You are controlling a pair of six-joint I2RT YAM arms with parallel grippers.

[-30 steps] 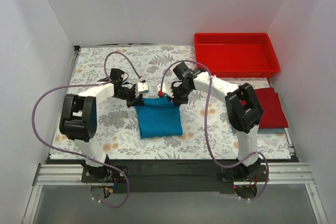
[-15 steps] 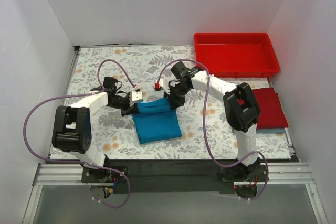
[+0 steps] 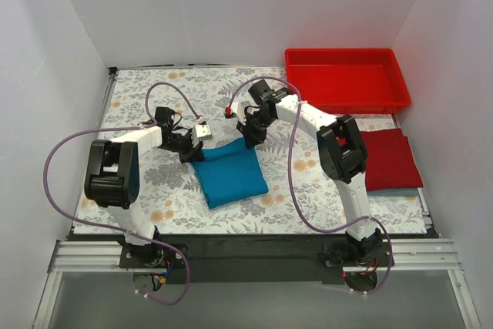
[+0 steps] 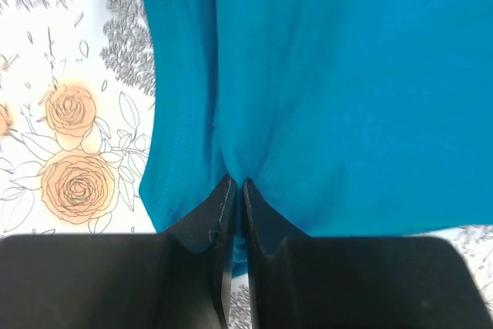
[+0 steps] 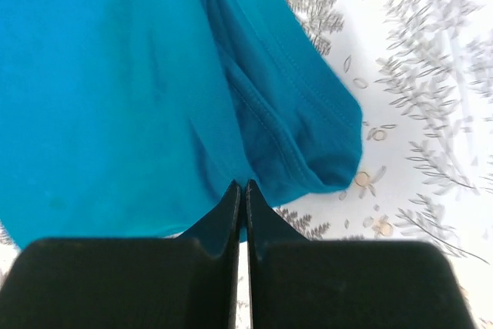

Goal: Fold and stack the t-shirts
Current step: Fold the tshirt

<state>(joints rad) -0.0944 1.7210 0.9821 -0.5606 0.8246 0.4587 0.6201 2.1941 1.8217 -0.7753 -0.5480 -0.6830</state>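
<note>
Teal shirt (image 3: pixel 229 173): folded to a rough rectangle and laid on the table (image 3: pixel 154 190) at mid-width, between the two arms; it is turned slightly askew, with its near edge towards the bases.
Far edge of the teal shirt: gathered into soft creases where it is gripped at both corners.
Left gripper (image 3: pixel 190 152): set at the far left corner of the teal shirt; the jaws are drawn almost together, with a thin fold of teal cloth pinched between them.
Left fingers (image 4: pixel 206 225): seen in the left wrist view as two dark wedges meeting at the cloth, with a stitched hem running just to their left over the floral print.
Right gripper (image 3: pixel 250 138): set at the far right corner of the teal shirt; the jaws are narrowed to a slit and closed on the cloth's edge.
Right fingers (image 5: pixel 217 225): seen in the right wrist view with their tips at the teal edge, beside a bunched, rounded corner with doubled seams.
Red shirt (image 3: pixel 389 161): folded and laid at the right edge of the table, well apart from the teal shirt.
Bluish shirt (image 3: pixel 394 191): only a narrow strip is shown, under the near edge of the red shirt.
Tray (image 3: pixel 347 104): placed at the far right corner of the table, beyond the red shirt.
</note>
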